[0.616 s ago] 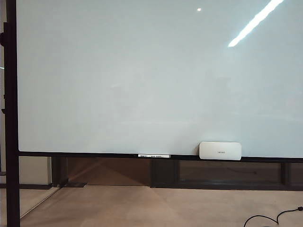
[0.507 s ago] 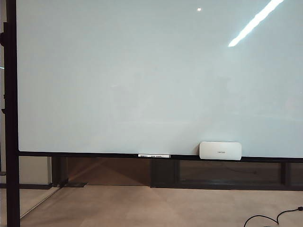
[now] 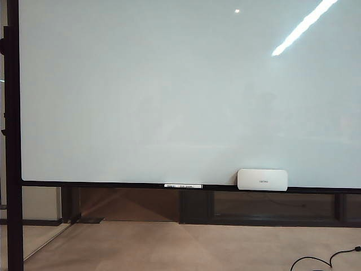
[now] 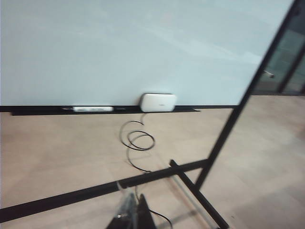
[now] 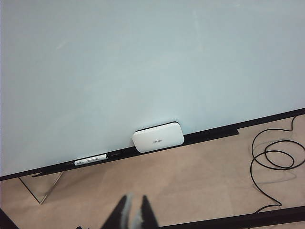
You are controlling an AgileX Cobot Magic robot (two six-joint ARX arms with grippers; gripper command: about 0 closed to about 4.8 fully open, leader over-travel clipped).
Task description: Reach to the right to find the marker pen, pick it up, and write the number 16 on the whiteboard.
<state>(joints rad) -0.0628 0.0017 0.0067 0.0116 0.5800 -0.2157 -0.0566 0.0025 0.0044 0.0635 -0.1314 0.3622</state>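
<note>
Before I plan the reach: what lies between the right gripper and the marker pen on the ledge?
Only bare floor, per the right wrist view, from right gripper to marker pen.

A marker pen [image 3: 183, 186] and white eraser block [image 3: 262, 179] rest on the whiteboard's ledge [image 3: 113, 184].

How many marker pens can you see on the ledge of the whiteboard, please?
1: the marker pen lies flat on the whiteboard ledge, beside the white block. Neither the left gripper nor the right gripper holds one.
</note>
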